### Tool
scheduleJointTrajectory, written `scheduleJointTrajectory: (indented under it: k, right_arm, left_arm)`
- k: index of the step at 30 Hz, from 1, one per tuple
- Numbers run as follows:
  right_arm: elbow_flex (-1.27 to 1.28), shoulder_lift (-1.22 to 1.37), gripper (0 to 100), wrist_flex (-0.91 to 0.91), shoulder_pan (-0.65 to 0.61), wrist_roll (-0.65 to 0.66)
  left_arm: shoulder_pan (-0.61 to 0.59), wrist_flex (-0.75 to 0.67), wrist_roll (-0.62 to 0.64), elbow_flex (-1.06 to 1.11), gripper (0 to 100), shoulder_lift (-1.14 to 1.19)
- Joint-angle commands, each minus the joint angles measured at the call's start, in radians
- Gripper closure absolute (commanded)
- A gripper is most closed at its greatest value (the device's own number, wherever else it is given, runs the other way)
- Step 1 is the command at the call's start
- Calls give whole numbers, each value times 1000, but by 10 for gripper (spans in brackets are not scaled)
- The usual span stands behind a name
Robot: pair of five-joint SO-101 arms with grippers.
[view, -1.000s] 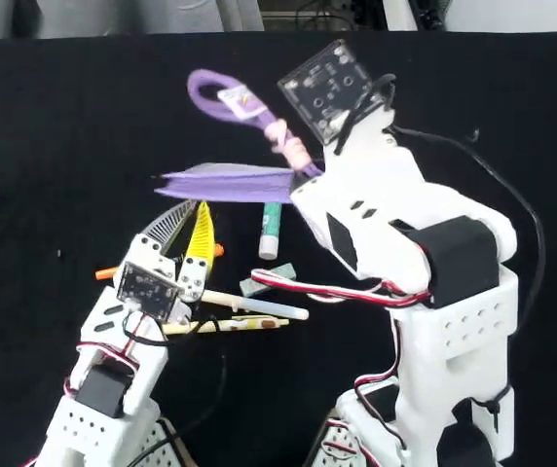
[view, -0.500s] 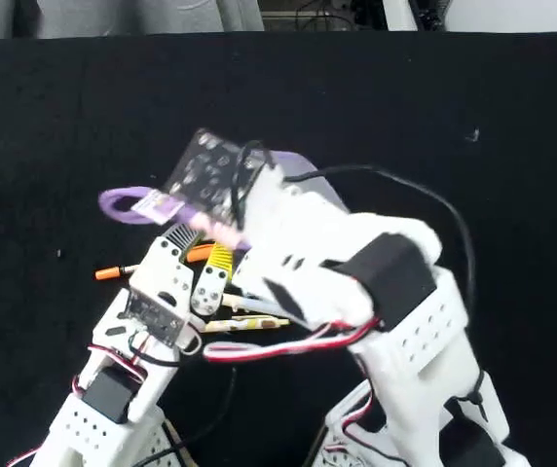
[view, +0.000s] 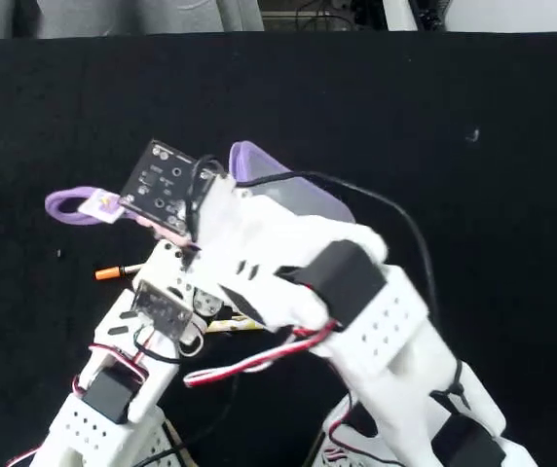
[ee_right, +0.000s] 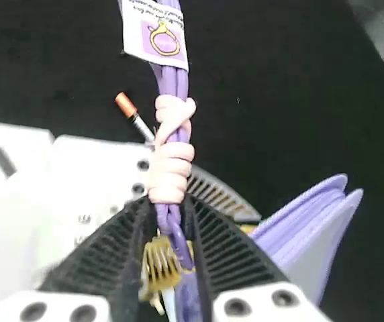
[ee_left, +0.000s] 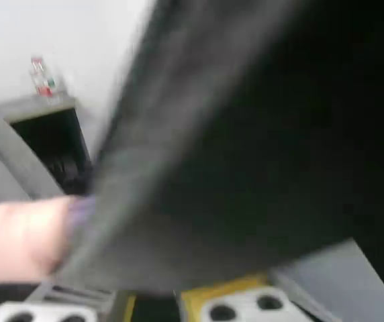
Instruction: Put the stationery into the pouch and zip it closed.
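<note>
Two arms cross over the black table (view: 473, 117). Your right gripper (ee_right: 170, 208) is clenched on the purple strap (ee_right: 173, 80) of the pouch (view: 293, 187), which sits just beyond that arm, near the table's middle. Your left gripper (view: 171, 270) is tucked beneath the right arm, and whether it grips anything cannot be told. An orange-tipped pen (view: 113, 273) lies just beside it.

Right gripper (ee_right: 168, 201) clamping purple strap (ee_right: 172, 84), pouch (ee_right: 306, 225) beside
</note>
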Motion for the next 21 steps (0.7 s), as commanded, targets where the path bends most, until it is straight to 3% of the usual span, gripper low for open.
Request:
scheduleJointTrajectory:
  k: [1,9,13,21]
  right_arm:
    - [74,-33,987,-181,-18,-14]
    - [108,-35,987,-308,25,-17]
    - [107,-35,987,-347,166,-49]
    - [105,-35,987,-457,494,-318]
  left_arm:
    - [-97,35,5,24,966,5]
    - [-143,178,3,24,967,0]
    - [-143,180,3,24,967,0]
    - [-143,183,3,24,970,0]
